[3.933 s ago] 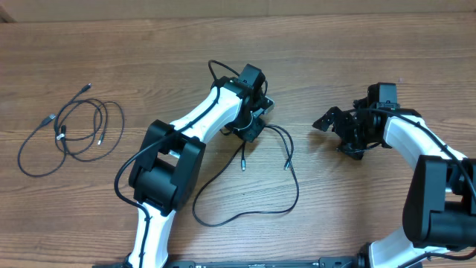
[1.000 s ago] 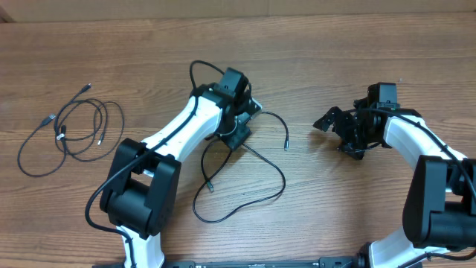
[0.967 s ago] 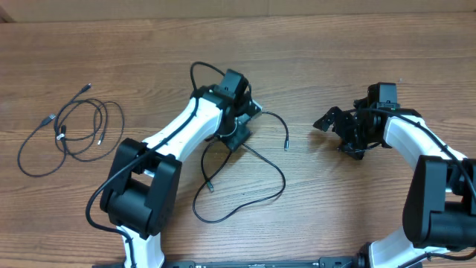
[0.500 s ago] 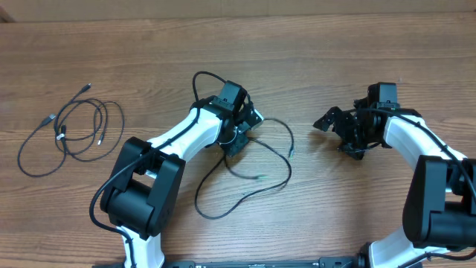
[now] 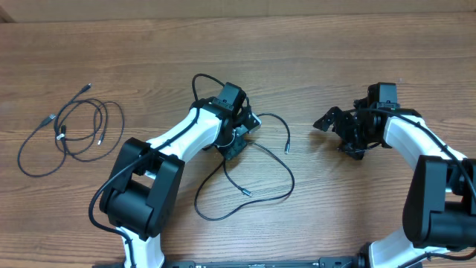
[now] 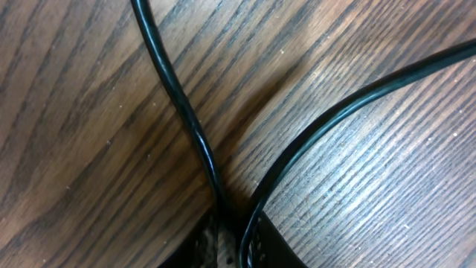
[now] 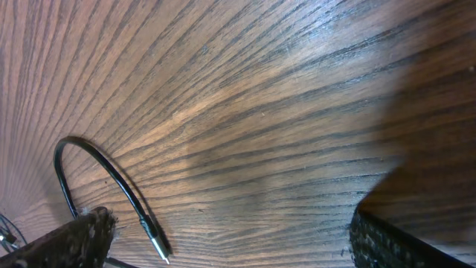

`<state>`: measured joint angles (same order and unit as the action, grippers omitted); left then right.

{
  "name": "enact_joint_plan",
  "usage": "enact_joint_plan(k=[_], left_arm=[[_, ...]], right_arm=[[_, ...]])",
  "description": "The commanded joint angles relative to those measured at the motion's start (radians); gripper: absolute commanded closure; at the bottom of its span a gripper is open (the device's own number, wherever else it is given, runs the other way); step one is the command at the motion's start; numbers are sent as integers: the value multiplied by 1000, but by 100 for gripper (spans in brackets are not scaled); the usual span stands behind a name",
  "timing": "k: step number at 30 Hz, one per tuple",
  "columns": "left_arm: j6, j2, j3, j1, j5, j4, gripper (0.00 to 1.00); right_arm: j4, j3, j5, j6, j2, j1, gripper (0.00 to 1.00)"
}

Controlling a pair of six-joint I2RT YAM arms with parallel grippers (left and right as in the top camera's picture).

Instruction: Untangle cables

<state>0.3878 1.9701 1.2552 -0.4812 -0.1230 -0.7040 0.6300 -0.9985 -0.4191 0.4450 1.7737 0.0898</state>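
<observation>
Tabletop (image 5: 372, 45): bare wood. It carries two separate groups of cable.
Set-aside cables (image 5: 63, 134): left of frame in the overhead view, lying in loose overlapping loops. They are well apart from both arms and neither arm touches them.
Loose cable (image 6: 178, 97): centre of frame in the overhead view, spread in one wide open loop below and right of the left arm.
Plug tips: one (image 5: 287, 149) lies right of the left tool; the other (image 5: 244, 191) lies inside the loop, lower centre. Both rest free on the wood.
Left tool (image 5: 236, 136): slightly open, still closing on the loose cable. In the left wrist view two strands converge at bottom centre and disappear between the fingers (image 6: 271, 249).
Reason for grip: pinching where the strands meet gives control of the crossing, so the free ends can likely be drawn apart.
Right tool (image 5: 336, 121): released, jaws spread wide and holding nothing. It stands right of centre, near the first plug tip but apart from it.
Reason for stance: judged to be on standby to take that free end.
Step in hand: separating the centre loop; the left group is not yet worked.
Risk: dragging both strands together could tighten the crossing.
</observation>
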Motion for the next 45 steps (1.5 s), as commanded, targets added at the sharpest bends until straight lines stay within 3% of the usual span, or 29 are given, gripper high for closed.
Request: enact_joint_plan(k=[1, 12, 22, 29, 35, 40, 45], left_arm=[[-30, 5, -50, -4, -1, 8, 87], [-118, 5, -71, -4, -1, -7, 96], [-194, -2, -32, 14, -26, -51, 95], [-172, -2, -20, 123, -273, -64, 96], [-35, -2, -20, 220, -545, -124, 96], [-39, -2, -20, 234, -515, -150, 96], [-225, -2, -20, 234, -351, -191, 96]], right_arm=[[3, -2, 45, -2, 5, 3, 0], [3, -2, 45, -2, 5, 3, 0], [3, -2, 45, -2, 5, 3, 0], [3, -2, 45, -2, 5, 3, 0], [3, -2, 45, -2, 5, 3, 0], [3, -2, 45, -2, 5, 3, 0], [3, -2, 45, -2, 5, 3, 0]])
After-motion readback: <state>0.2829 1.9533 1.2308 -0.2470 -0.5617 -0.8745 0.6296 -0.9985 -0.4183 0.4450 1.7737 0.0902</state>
